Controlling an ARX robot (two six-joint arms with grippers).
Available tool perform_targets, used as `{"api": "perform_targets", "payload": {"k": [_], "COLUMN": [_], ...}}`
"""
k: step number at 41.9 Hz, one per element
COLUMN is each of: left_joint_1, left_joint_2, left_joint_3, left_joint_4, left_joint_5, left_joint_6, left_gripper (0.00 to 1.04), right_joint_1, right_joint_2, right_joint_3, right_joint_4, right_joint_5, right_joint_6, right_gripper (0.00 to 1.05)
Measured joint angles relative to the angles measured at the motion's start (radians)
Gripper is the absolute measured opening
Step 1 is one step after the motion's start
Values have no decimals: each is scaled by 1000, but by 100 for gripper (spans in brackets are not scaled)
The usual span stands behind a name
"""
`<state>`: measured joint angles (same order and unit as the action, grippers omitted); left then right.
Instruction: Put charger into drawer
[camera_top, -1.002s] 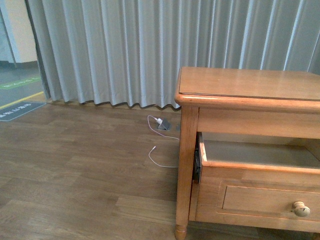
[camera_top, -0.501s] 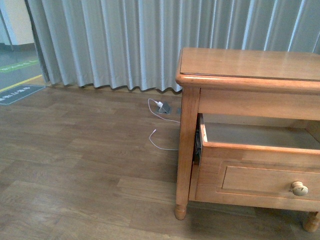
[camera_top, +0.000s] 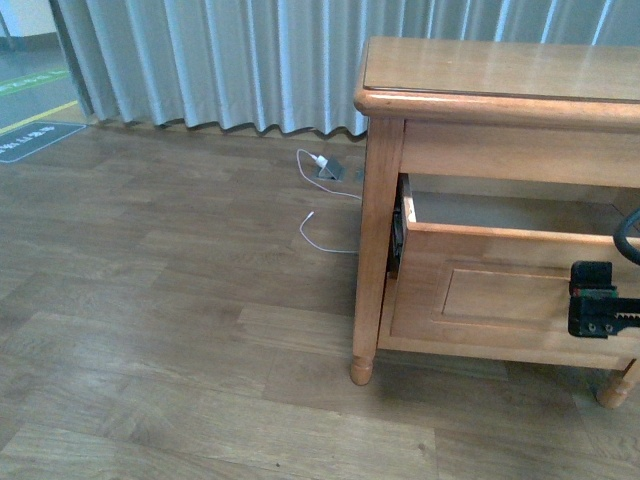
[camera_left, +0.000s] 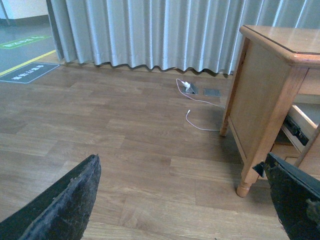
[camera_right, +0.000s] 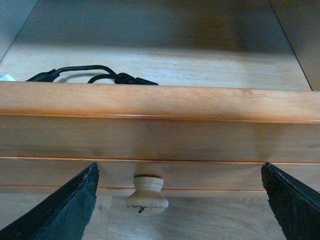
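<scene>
The drawer of the honey-brown nightstand stands pulled open. In the right wrist view its front panel and pale round knob fill the frame. The charger's looped black cable lies inside on the drawer floor, and a sliver of its white cube shows at the frame edge. My right gripper is open and empty, its fingers either side of the knob and apart from it. It shows as a black shape before the drawer front. My left gripper is open and empty above the floor.
The nightstand's top overhangs the drawer, and its turned leg stands on the wood floor. A white charger with a thin white cable lies on the floor by the grey curtain; it also shows in the left wrist view.
The front view has tilted down and shifted, so the nightstand sits higher in frame. My right gripper has come into view in front of the drawer panel and hides the knob there.
</scene>
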<state>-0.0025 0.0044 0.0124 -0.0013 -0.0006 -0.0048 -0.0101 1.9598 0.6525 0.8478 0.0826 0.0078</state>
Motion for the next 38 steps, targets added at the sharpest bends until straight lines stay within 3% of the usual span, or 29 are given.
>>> {"api": "perform_targets", "payload": {"k": [38], "left_joint_1": [0], "left_joint_2": [0], "left_joint_3": [0], "left_joint_4": [0], "left_joint_5": [0], "left_joint_6": [0], "left_gripper": [99], "right_joint_1": [6], "right_joint_2": [294], "right_joint_3": [404], "right_joint_4": [67], "right_joint_5": [152], "right_joint_6": [70], "right_gripper": [97]}}
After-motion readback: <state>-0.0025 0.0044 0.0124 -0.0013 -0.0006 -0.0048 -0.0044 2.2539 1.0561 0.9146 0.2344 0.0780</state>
